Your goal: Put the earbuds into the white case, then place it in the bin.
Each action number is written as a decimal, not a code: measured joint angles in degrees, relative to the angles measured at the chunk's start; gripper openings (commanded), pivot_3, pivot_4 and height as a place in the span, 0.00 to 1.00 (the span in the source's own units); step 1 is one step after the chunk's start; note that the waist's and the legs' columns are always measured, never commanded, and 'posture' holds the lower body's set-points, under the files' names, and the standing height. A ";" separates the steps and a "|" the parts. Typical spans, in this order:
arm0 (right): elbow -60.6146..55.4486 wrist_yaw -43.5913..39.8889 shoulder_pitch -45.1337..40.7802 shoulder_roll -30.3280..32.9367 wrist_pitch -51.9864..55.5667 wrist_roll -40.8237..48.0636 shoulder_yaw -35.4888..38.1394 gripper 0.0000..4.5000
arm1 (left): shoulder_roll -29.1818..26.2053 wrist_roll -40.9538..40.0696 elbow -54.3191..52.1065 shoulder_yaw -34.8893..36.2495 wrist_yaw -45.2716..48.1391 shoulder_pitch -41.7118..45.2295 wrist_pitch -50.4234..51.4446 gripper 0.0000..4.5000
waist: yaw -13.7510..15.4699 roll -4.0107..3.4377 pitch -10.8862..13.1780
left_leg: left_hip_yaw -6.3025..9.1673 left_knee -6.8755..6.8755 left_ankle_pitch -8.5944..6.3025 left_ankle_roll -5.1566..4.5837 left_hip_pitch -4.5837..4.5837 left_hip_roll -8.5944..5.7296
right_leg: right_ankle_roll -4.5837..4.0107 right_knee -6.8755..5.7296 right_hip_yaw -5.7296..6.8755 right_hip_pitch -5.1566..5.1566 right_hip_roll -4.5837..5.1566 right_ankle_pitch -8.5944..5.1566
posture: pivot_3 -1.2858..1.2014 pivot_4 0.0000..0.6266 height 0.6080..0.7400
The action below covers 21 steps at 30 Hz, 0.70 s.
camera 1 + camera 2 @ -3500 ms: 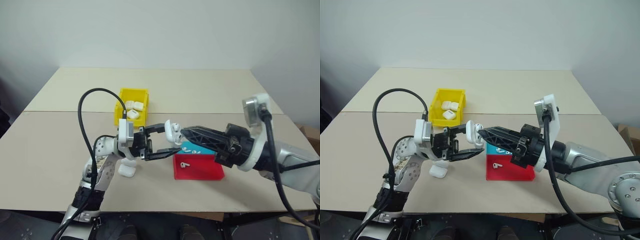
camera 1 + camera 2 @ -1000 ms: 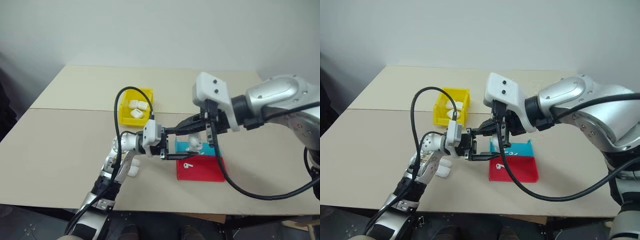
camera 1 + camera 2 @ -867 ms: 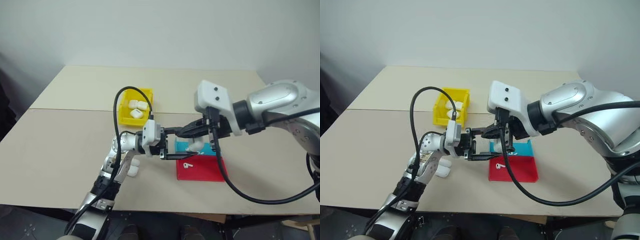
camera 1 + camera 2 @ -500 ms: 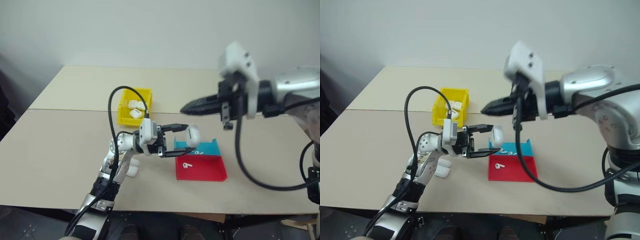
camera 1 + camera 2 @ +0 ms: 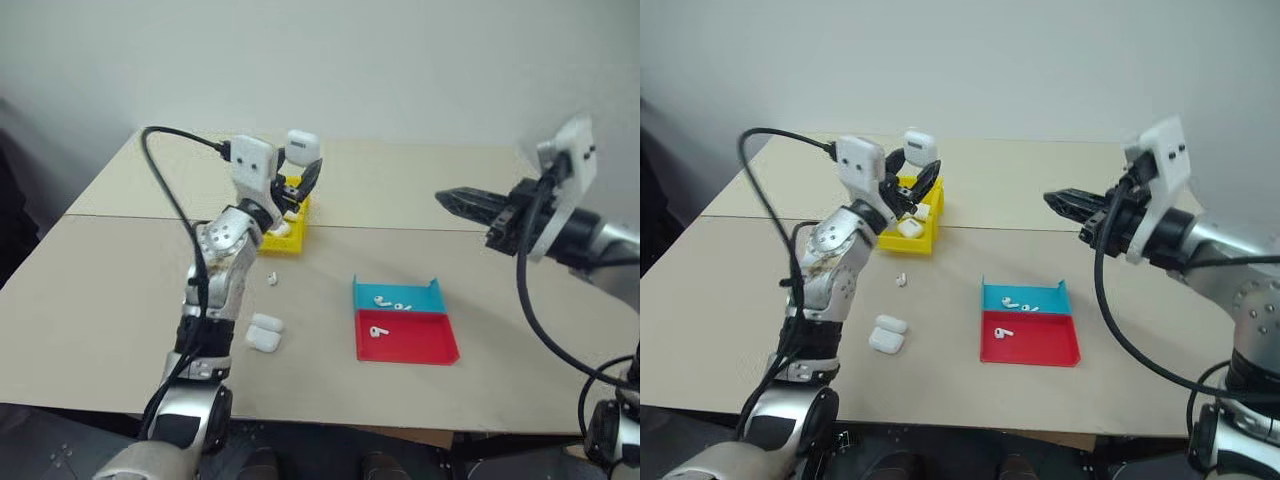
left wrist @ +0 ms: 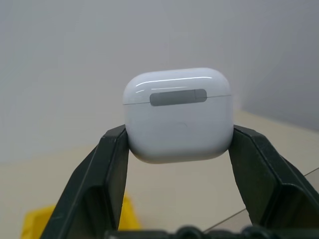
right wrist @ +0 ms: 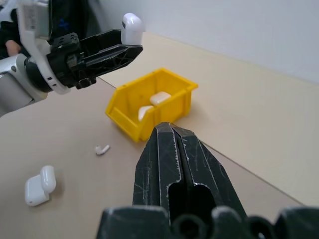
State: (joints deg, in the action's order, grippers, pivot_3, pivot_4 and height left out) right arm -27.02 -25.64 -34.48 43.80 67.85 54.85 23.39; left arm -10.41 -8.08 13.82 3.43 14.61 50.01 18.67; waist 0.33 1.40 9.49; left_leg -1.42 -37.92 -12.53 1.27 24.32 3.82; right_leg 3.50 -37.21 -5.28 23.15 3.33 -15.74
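My left gripper (image 5: 302,163) is shut on a white case (image 5: 303,146) whose lid is closed, held up in the air close to the yellow bin (image 5: 291,237). The left wrist view has the case (image 6: 178,114) clamped between both black fingers (image 6: 112,164). The bin holds other white cases (image 7: 158,97). Off to the right, my right gripper (image 5: 447,197) hangs shut on nothing, above the table. One loose earbud (image 5: 271,279) lies on the table in front of the bin. More earbuds (image 5: 392,302) lie in the teal tray, and one (image 5: 377,331) in the red tray.
An open white case (image 5: 264,333) lies on the table near the front, left of the trays. The teal tray (image 5: 425,297) sits just behind the red tray (image 5: 420,345) at centre right. A seam (image 5: 120,218) crosses the tabletop.
My left gripper has swung the case up and away from the trays to the bin. The right gripper has drawn back to the right, now shut.
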 measured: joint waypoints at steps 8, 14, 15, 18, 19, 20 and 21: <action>-1.71 6.55 4.25 -0.30 3.34 1.54 -0.12 0.00 | -1.72 5.77 23.18 -1.34 -4.11 5.37 -0.20 0.84 | -0.47 0.00 0.01 | -0.01 0.07 0.01 0.00 0.09 -0.01 | 0.01 0.06 0.01 0.07 0.00 0.00 | 0.52 0.24 1.00; -2.69 8.94 4.26 -0.16 3.66 2.71 -0.43 0.00 | -1.43 6.51 27.59 -0.98 -6.58 8.30 -3.08 1.00 | -0.40 0.01 0.01 | -0.01 0.07 0.02 0.01 0.07 -0.02 | 0.02 0.06 0.01 0.04 0.01 0.01 | 0.52 0.24 1.00; -2.95 9.13 4.31 -0.01 3.66 2.68 -0.67 0.00 | -1.33 6.68 27.67 -0.96 -7.41 8.33 -4.28 1.00 | -0.40 0.01 0.01 | -0.01 0.07 0.02 0.01 0.08 -0.02 | 0.02 0.07 0.01 0.04 0.01 0.01 | 0.52 0.24 1.00; -4.26 9.35 5.48 0.62 3.57 2.55 -1.81 0.00 | -0.65 4.34 25.27 0.69 -5.63 7.43 -8.38 1.00 | -0.33 0.01 0.01 | -0.01 0.07 0.02 0.01 0.10 -0.01 | 0.02 0.07 0.01 0.05 0.02 0.01 | 0.52 0.24 1.00; -4.68 9.07 6.33 0.96 3.32 2.21 -2.31 0.00 | -0.60 2.77 23.47 1.38 -3.79 6.83 -8.46 1.00 | -0.33 0.01 0.01 | -0.01 0.07 0.02 0.02 0.10 -0.01 | 0.01 0.07 0.01 0.05 0.02 0.01 | 0.52 0.24 1.00; -5.63 7.90 8.04 2.25 2.09 1.03 -3.06 0.00 | -0.61 -0.33 19.83 2.41 -0.19 5.21 -8.50 1.00 | -0.36 0.00 0.00 | -0.03 0.08 0.02 0.02 0.10 -0.01 | 0.02 0.07 0.00 0.07 0.02 0.00 | 0.52 0.24 1.00; -6.75 6.25 10.13 3.99 0.37 -0.35 -3.64 0.00 | -0.81 -2.68 16.30 2.91 3.23 3.28 -8.58 1.00 | -0.36 -0.01 0.00 | -0.03 0.09 0.03 0.03 0.10 0.00 | 0.02 0.08 0.00 0.07 0.02 0.00 | 0.52 0.24 1.00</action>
State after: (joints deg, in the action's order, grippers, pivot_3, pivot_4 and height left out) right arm -33.77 -19.39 -24.35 47.79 68.22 54.49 19.75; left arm -11.22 -10.76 30.11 6.34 17.84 53.29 10.08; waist -0.03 1.39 9.48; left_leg -1.45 -37.83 -12.50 1.30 24.42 3.81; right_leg 3.53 -37.13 -5.28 23.22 3.36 -15.74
